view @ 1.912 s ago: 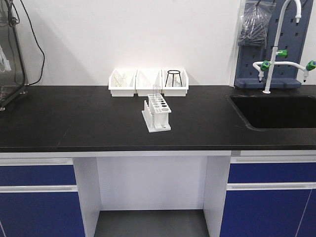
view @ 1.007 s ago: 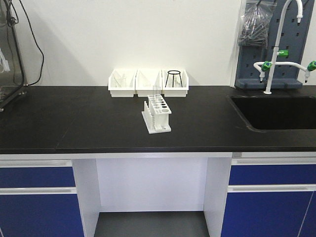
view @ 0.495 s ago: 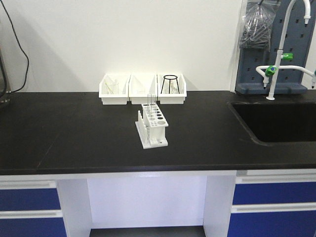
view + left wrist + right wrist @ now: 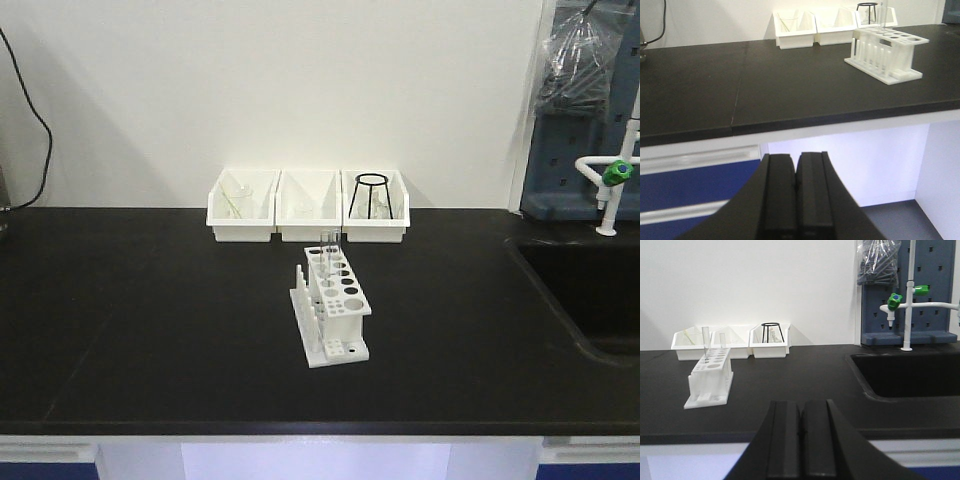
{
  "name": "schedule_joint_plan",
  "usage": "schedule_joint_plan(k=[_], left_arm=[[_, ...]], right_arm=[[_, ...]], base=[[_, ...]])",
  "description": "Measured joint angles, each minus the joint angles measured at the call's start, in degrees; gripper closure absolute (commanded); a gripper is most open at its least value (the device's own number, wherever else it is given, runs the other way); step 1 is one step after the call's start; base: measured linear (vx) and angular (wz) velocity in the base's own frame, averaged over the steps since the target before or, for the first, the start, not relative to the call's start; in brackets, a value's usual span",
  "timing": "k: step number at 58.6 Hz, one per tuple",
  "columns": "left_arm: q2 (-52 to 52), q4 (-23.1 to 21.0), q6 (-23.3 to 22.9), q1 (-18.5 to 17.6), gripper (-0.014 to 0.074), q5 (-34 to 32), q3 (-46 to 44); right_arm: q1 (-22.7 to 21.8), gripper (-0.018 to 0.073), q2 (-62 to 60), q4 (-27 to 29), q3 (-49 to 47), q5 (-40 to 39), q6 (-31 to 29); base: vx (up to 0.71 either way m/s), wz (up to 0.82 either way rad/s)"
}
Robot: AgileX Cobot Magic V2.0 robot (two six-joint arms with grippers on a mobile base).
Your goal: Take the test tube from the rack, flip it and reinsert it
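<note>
The white rack (image 4: 336, 310) stands in the middle of the black bench, also in the left wrist view as rack (image 4: 887, 55) and in the right wrist view as rack (image 4: 710, 377). A clear test tube (image 4: 328, 247) stands upright in a hole at the rack's far end; the same test tube (image 4: 705, 338) shows in the right wrist view. My left gripper (image 4: 796, 162) is shut and empty, in front of the bench edge, left of the rack. My right gripper (image 4: 801, 410) is shut and empty, at the bench's front edge, right of the rack.
Three white bins (image 4: 308, 206) line the back wall, one holding a black wire stand (image 4: 371, 193). A sink (image 4: 910, 372) is sunk into the bench at right, with a green-handled tap (image 4: 907, 300) and a pegboard behind it. A black cable (image 4: 38, 130) hangs at far left.
The front view has drawn closer to the bench and shifted: the rack and bins appear larger and lower in the picture. Nothing on the bench has moved.
</note>
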Motion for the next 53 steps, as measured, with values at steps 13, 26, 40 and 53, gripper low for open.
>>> schedule_joint_plan(k=[13,26,40,53], left_arm=[[0.0,0.0,0.0,0.0,0.0602,0.0,0.0],[0.0,0.0,0.0,0.0,0.0602,0.0,0.0],[0.0,0.0,0.0,0.0,0.0602,0.0,0.0],[0.0,0.0,0.0,0.0,0.0602,0.0,0.0]], right_arm=[[0.0,0.057,0.0,0.0,0.0,0.0,0.0],[0.0,0.057,0.0,0.0,0.0,0.0,0.0],[0.0,0.057,0.0,0.0,0.0,0.0,0.0],[0.0,0.057,0.0,0.0,0.0,0.49,0.0]], base=[[0.39,0.01],[0.36,-0.01],[0.33,-0.02],[0.3,0.0]])
